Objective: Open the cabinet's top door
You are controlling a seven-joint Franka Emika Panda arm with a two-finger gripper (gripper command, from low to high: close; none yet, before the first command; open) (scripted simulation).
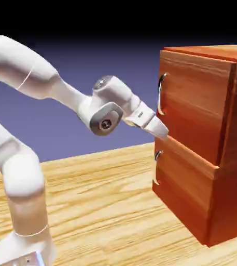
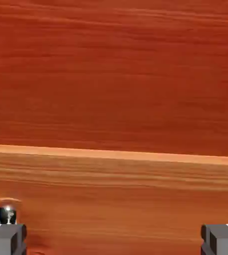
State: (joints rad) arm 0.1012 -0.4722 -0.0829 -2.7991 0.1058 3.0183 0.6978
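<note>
The reddish-brown cabinet (image 1: 229, 156) stands at the exterior view's right. Its top door (image 1: 193, 104) carries a long curved silver handle (image 1: 161, 93) on the near edge. My gripper (image 1: 163, 132) points down and right at the door's lower edge, just below that handle, with nothing between its fingers. In the hand view the gripper (image 2: 113, 241) is open wide, and the fingertips (image 2: 6, 240) stand far apart at the bottom corners. Wood grain fills that view, crossed by a pale seam (image 2: 114, 154). A silver handle end (image 2: 6, 214) shows just above the left fingertip.
The shorter lower panel (image 1: 185, 187) has a small silver handle (image 1: 156, 167) below my gripper. The cabinet rests on a light wooden table (image 1: 105, 208). My white arm (image 1: 42, 78) reaches in from the left.
</note>
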